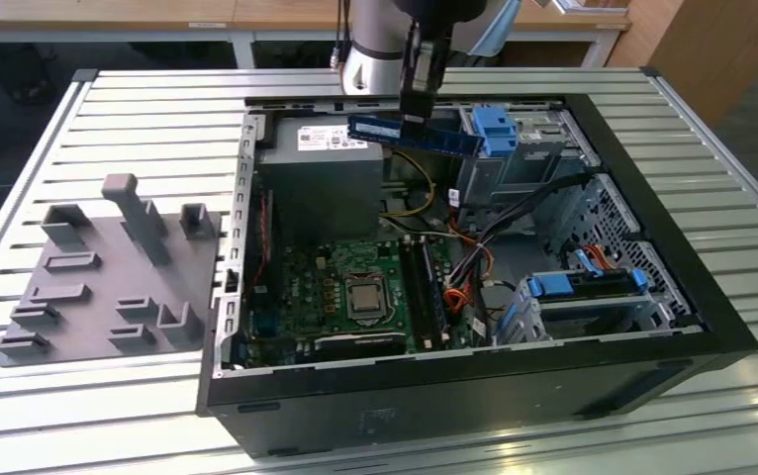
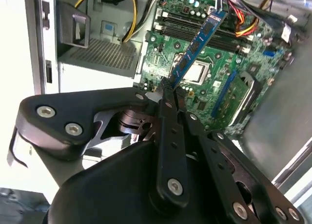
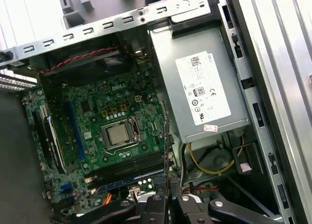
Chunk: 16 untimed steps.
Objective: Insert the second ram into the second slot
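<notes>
Where its two dark fingers meet, the gripper (image 1: 415,117) is clamped narrow on the second ram (image 1: 376,127), pinching the blue stick near its middle in the exterior view. The stick hangs almost level in the air above the open computer case (image 1: 485,406), dipping a little toward the exterior view's right. It sits over the far part of the case, between the grey power supply (image 1: 320,188) and the blue-capped drive cage (image 1: 498,134), and well apart from the green motherboard (image 1: 352,297) below.

In the second wrist view the gripper (image 2: 168,85) has the same grip. One half of the ram (image 2: 197,44) juts out past the fingertips and crosses in front of the motherboard (image 2: 219,83) and its long dark memory slots (image 2: 180,23), touching none of them. The other half is hidden behind the gripper's body. I cannot tell which slot is the second, nor whether a stick is already seated in any of them.

The case lies on its side on a slatted table (image 1: 154,109), with a grey fixture (image 1: 102,277) beside it at the exterior view's left. The arm is cut off at the top of the exterior view.
</notes>
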Each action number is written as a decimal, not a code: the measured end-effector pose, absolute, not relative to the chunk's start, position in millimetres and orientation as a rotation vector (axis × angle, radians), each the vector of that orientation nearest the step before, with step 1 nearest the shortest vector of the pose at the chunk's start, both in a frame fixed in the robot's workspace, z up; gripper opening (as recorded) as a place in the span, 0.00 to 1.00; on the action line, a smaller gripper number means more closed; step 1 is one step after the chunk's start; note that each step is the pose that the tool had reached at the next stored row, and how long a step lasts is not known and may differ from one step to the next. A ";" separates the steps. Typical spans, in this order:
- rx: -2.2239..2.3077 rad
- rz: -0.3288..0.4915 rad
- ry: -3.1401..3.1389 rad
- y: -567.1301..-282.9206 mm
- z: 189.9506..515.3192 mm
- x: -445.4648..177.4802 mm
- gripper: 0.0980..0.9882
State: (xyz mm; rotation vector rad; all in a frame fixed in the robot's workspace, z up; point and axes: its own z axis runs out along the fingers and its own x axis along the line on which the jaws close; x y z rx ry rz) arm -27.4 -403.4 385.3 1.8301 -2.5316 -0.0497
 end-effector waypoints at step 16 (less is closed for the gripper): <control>1.478 -0.032 -2.747 -403.5 384.3 -27.4 0.04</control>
